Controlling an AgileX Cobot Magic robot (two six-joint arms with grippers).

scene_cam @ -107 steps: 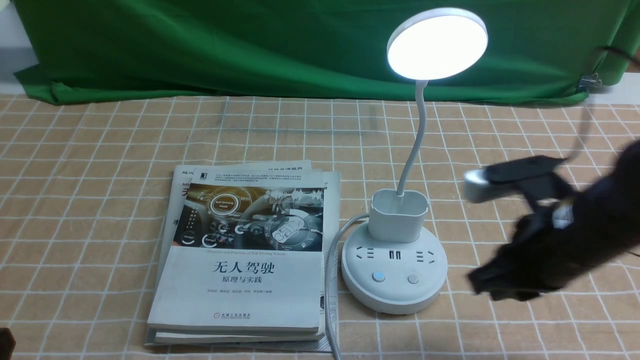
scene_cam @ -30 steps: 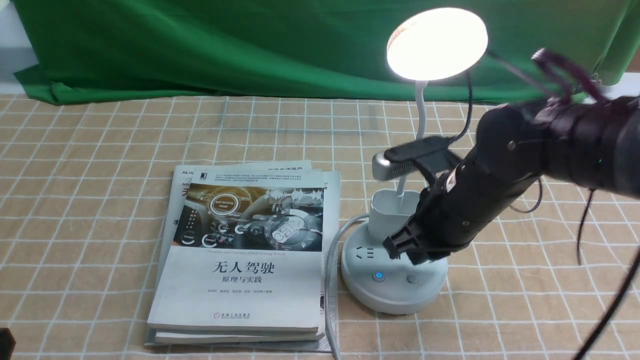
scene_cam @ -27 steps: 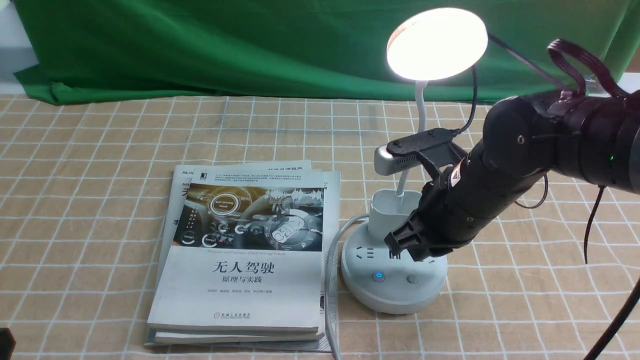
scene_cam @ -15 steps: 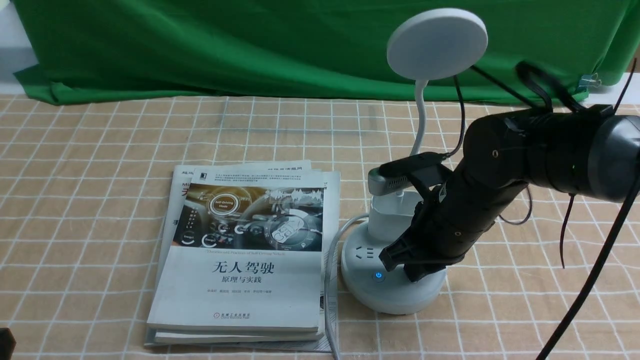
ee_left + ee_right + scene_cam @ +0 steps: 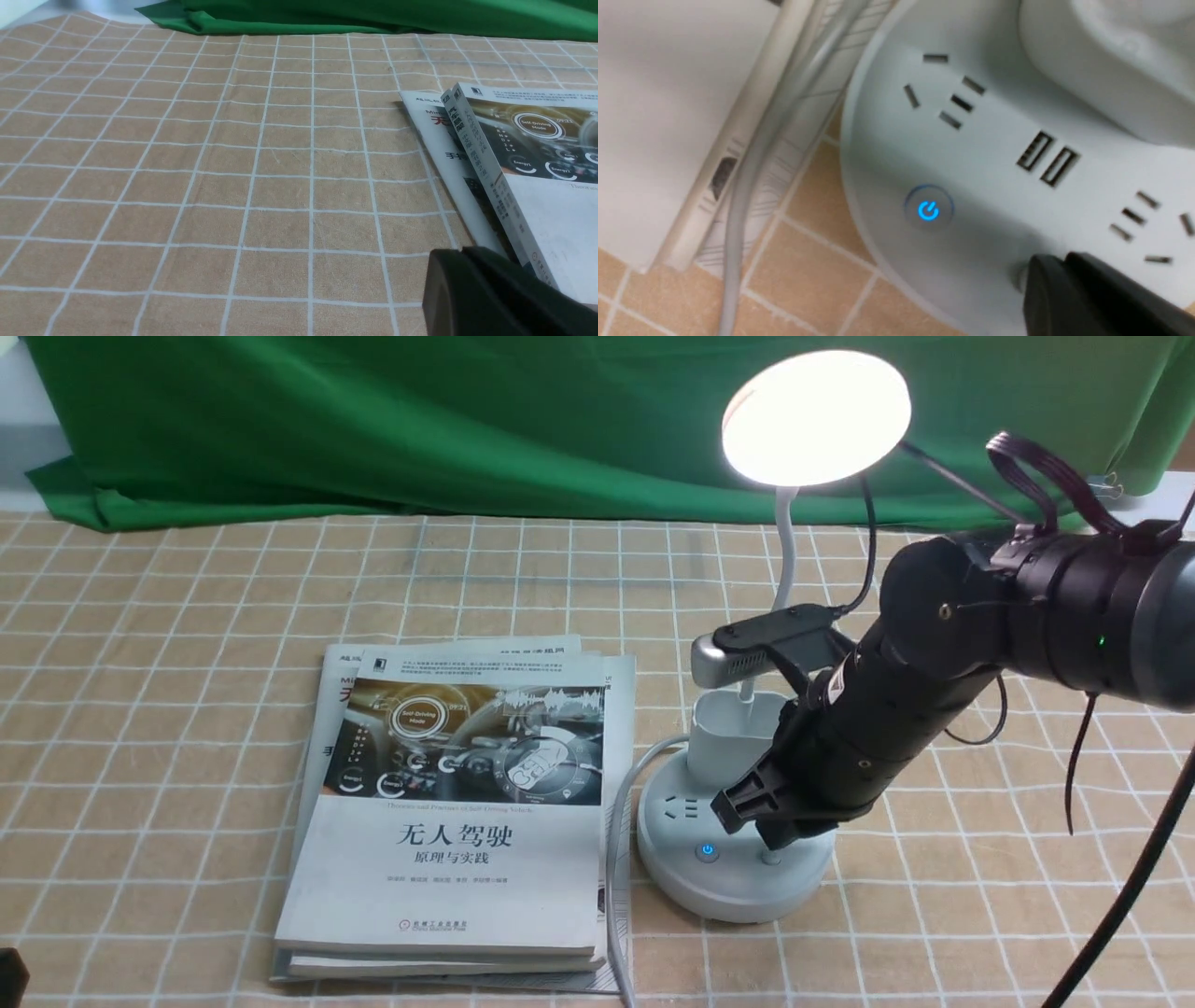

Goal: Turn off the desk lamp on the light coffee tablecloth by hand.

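The white desk lamp stands on the light coffee tablecloth (image 5: 187,663), and its disc head (image 5: 815,417) glows warm. On its round base (image 5: 691,887) the left button (image 5: 708,850) glows blue. My right gripper (image 5: 770,831) is shut, with its tip over the plain right button (image 5: 769,857). In the right wrist view the shut jaws (image 5: 1052,270) cover most of that button (image 5: 1020,275), beside the blue button (image 5: 928,211). My left gripper (image 5: 460,254) is shut and empty, over the cloth next to the books.
A stack of books (image 5: 457,821) lies just left of the lamp, with the lamp's white cord (image 5: 616,821) running between them. The lamp's cup holder (image 5: 728,733) and neck stand behind my right arm. A green cloth (image 5: 373,420) hangs at the back.
The lamp was lit one second ago and dark half a second ago, with my right gripper pressed lower on the base. It is lit again now, and the gripper has lifted slightly.
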